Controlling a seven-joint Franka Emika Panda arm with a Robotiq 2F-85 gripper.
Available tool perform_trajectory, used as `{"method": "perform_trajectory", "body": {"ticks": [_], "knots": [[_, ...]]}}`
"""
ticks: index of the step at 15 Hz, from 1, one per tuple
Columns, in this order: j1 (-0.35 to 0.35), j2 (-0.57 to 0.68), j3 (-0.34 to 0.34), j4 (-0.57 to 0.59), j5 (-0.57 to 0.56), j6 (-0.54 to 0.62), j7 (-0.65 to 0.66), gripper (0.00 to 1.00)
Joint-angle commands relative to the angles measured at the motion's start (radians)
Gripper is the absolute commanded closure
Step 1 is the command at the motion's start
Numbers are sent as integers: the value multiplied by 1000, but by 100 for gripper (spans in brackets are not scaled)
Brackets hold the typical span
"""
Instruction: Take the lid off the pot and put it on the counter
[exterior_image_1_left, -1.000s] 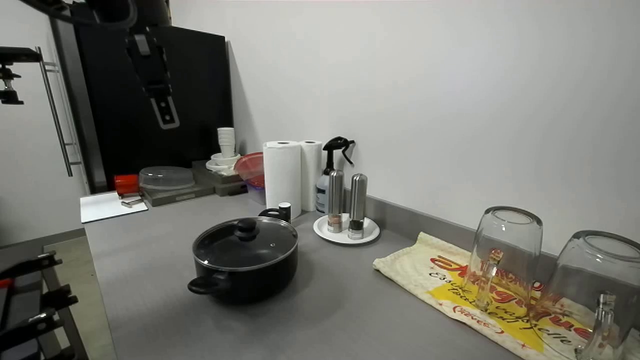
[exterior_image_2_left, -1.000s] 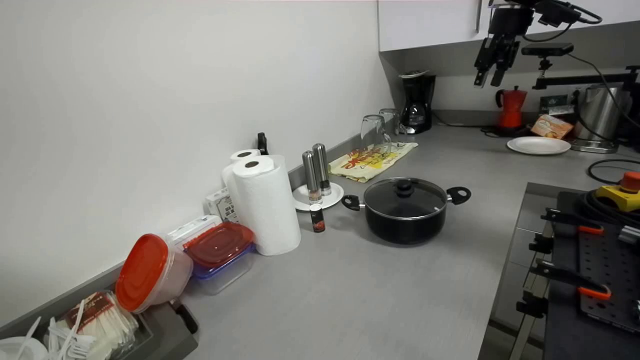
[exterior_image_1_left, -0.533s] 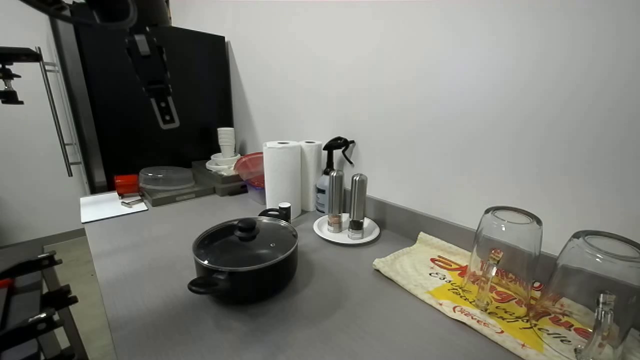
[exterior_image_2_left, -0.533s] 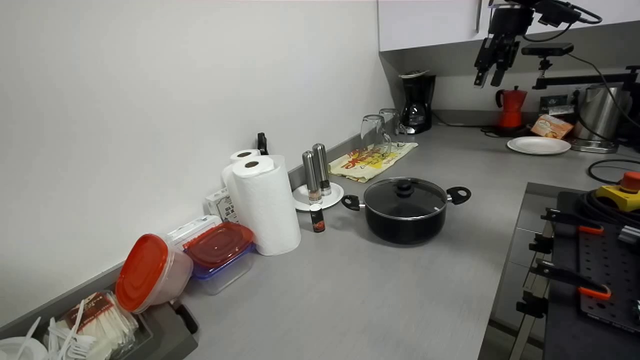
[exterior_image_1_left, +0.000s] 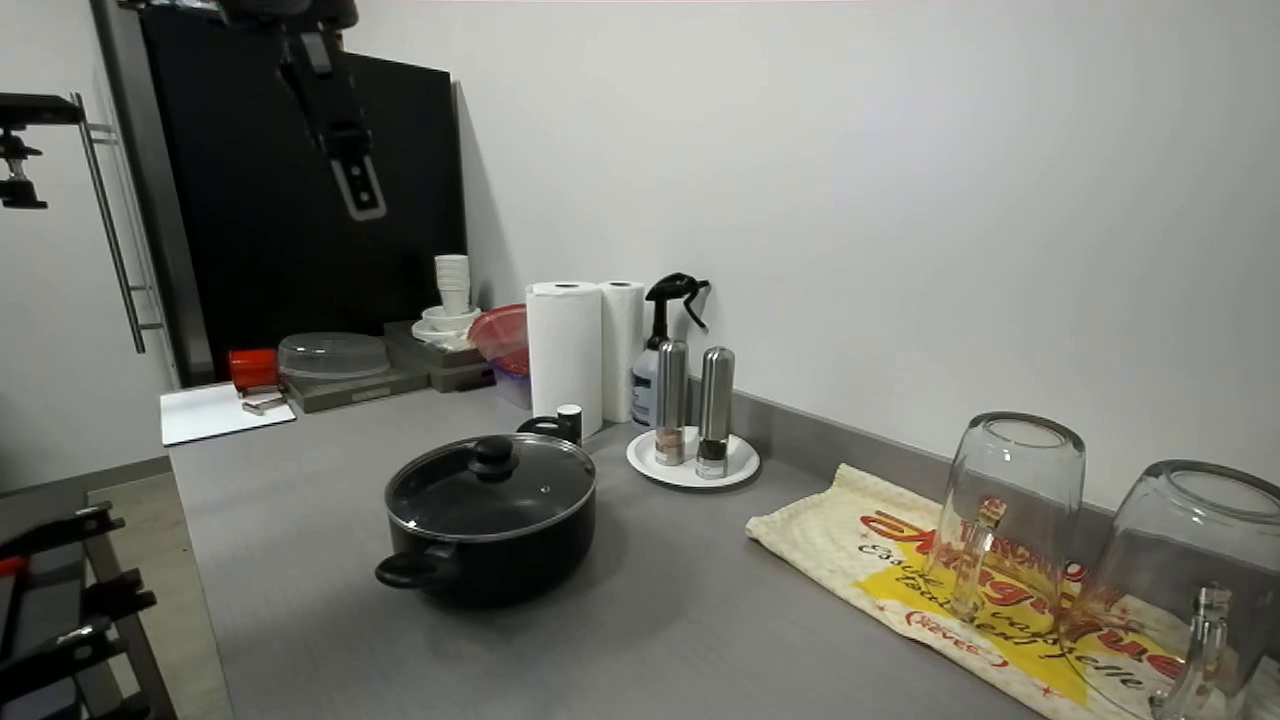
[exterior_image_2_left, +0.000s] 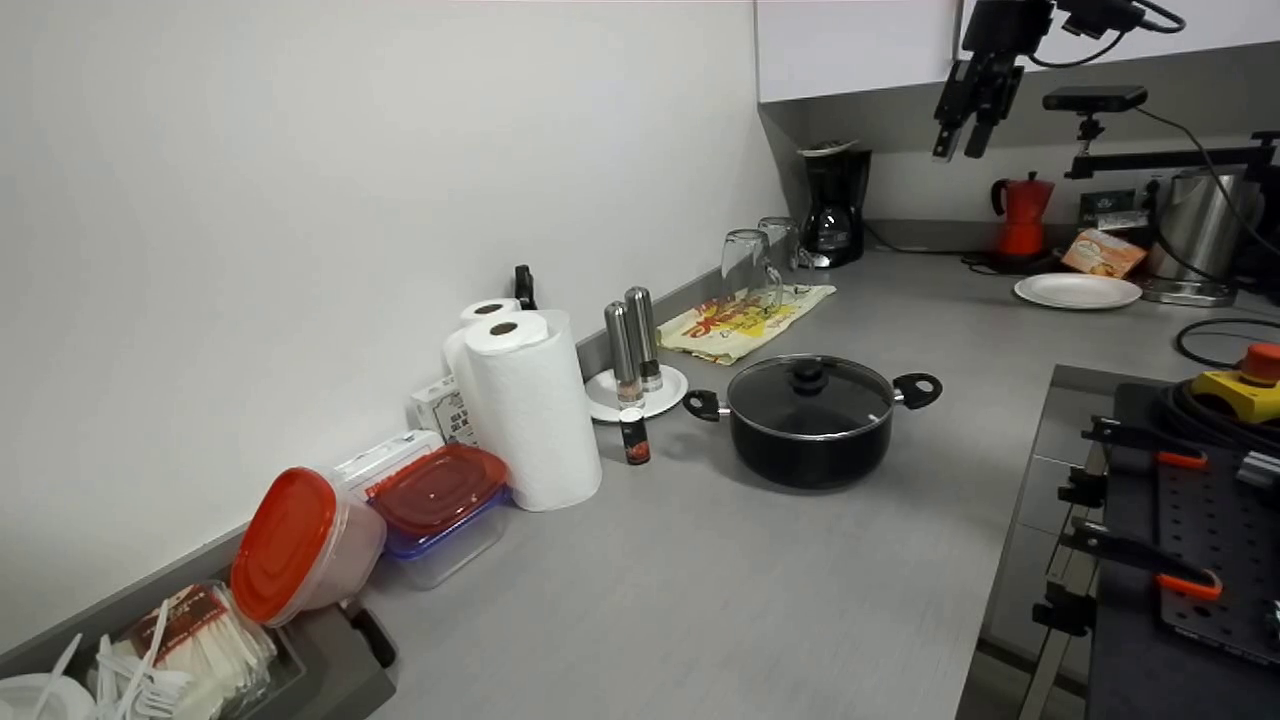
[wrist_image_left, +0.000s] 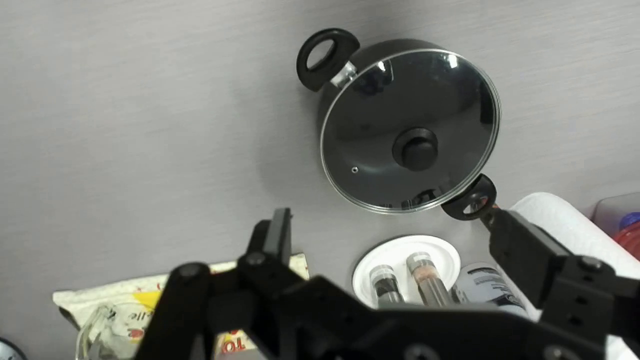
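Lid (exterior_image_2_left: 812, 400) on pot (exterior_image_2_left: 812, 462) | lies well below gripper (exterior_image_2_left: 958, 152), to its left in an exterior view | gripper wide, holding nothing

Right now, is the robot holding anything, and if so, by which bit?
Nothing is held. The jaws stand open, and the lid sits on the pot, its knob untouched.

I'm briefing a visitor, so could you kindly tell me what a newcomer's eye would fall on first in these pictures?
The black pot, its lid on, would likely win, standing dark on the grey counter. Next comes the yellow-printed cloth near the white wall, under upturned glass mugs. The open gripper hangs above the counter.
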Motion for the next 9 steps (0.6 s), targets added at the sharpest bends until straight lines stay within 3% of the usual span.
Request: {"method": "perform_trajectory", "body": {"ticks": [1, 9], "knots": [[38, 66, 58, 116, 8, -1, 2, 0], [144, 335, 137, 332, 49, -14, -24, 0]]}}
